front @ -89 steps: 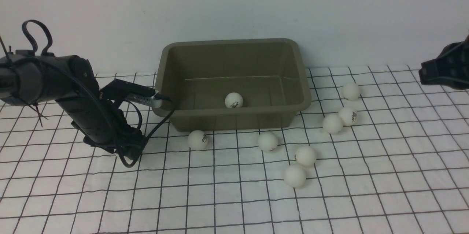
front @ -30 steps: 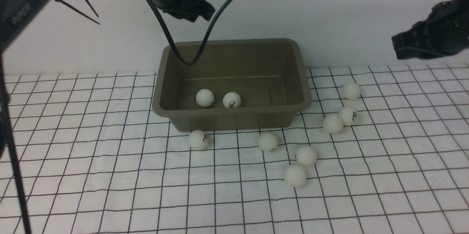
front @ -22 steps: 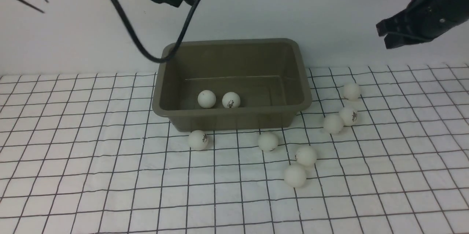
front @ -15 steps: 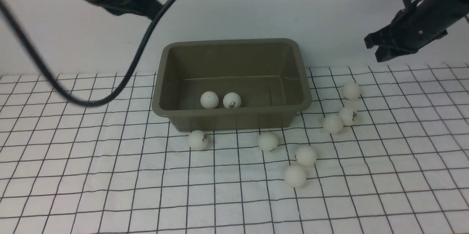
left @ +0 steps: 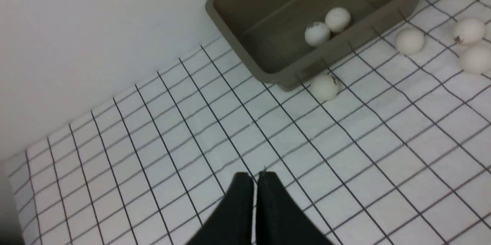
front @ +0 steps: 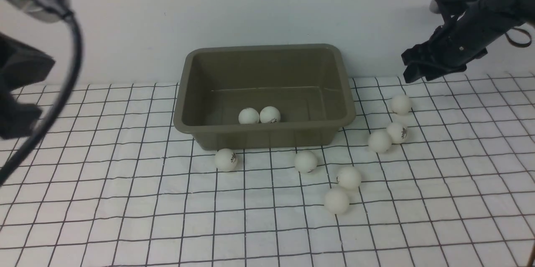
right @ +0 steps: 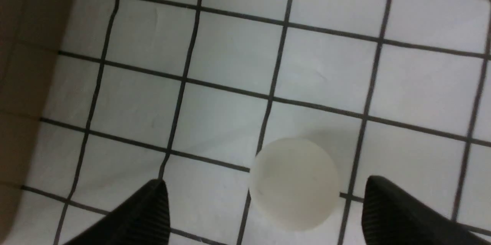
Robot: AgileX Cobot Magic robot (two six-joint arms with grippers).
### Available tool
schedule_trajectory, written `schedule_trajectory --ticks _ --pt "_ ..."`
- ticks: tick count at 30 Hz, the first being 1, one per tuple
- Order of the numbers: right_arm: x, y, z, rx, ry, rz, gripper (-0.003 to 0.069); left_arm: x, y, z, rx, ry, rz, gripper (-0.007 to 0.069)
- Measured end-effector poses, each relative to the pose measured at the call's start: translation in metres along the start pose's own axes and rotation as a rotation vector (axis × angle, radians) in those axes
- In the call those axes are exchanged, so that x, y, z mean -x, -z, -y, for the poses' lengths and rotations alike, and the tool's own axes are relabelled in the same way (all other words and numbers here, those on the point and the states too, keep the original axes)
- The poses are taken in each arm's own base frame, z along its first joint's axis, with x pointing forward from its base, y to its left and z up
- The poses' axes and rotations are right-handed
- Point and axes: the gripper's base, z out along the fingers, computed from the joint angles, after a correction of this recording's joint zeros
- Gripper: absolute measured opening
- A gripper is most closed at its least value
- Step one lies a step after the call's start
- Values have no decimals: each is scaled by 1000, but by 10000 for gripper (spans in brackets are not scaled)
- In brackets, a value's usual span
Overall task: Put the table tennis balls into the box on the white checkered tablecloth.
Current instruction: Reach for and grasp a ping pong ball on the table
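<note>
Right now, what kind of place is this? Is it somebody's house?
Probably a robot test bench, not a house: a checkered cloth against a bare wall, a box with loose balls around it, and a robot arm above.

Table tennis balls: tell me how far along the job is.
Done: two balls lie inside the box. In hand: nothing is held; the right gripper hangs open over a ball on the tablecloth beside the box, and the left gripper is shut and empty, off to the side. Left: seven balls on the tablecloth, that one included, have to go in.
</note>
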Motion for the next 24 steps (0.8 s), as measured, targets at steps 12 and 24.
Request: schedule_trajectory --ticks 12,24 --pt "-12 -41 3 -39 24 -54 597 -23 1 11 -39 33 50 -4" --pt "-13 -47 11 -113 20 -54 360 -52 -17 21 -62 37 -12 -4"
